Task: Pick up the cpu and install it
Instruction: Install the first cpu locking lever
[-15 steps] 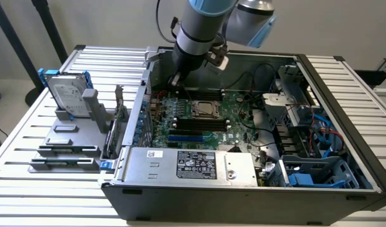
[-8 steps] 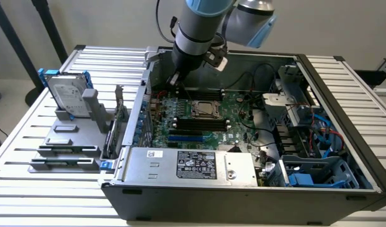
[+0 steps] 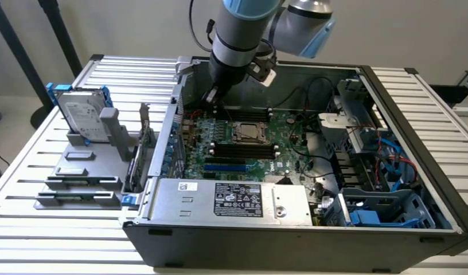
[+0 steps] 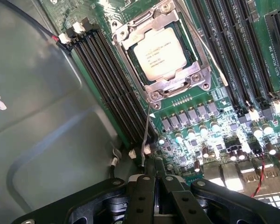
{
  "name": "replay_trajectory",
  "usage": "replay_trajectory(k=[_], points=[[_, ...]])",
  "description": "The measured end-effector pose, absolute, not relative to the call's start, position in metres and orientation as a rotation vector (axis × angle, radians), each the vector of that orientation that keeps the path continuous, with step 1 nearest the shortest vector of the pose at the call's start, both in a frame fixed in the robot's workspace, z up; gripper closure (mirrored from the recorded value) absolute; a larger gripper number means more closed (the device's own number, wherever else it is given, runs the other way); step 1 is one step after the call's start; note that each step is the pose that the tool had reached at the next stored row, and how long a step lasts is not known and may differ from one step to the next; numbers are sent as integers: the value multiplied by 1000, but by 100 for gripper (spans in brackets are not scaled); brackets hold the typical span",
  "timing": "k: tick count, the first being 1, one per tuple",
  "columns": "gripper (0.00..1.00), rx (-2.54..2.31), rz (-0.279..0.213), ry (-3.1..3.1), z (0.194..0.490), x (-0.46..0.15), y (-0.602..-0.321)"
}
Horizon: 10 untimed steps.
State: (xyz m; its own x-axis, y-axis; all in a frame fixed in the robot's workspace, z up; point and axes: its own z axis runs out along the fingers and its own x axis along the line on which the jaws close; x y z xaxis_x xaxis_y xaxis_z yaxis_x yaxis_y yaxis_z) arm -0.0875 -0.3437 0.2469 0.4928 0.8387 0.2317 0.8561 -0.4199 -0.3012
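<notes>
Plainly the cpu (image 4: pixel 159 53) already sits in its socket on the board (image 4: pixel 214 116), with the metal frame (image 4: pixel 175 86) lying over its rim. It is well apart from the gripper (image 4: pixel 155 163), which hangs over the board's edge near the case wall (image 4: pixel 37 116).

The fingers stand shut, tips together. The thin socket lever (image 4: pixel 145 135) runs down to them and seems to end right at the tips, though it is not nipped between them.

By its look the chip is light, stiff and thin. Its smooth metal top would be slippery, and its underside is likely delicate. The fair place to hold it is by two opposite edges, level and with little force. As it lies, the frame covers those edges.

The chip's underside and the socket contacts are hidden. In the exterior view the arm (image 3: pixel 238 34) masks most of the gripper (image 3: pixel 213 96), and the cpu (image 3: pixel 249 130) is a small pale square.
</notes>
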Motion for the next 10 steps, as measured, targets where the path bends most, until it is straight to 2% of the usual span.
replay_trajectory(k=[10], points=[[89, -2390, -103, -1394, 251, -86, -344]])
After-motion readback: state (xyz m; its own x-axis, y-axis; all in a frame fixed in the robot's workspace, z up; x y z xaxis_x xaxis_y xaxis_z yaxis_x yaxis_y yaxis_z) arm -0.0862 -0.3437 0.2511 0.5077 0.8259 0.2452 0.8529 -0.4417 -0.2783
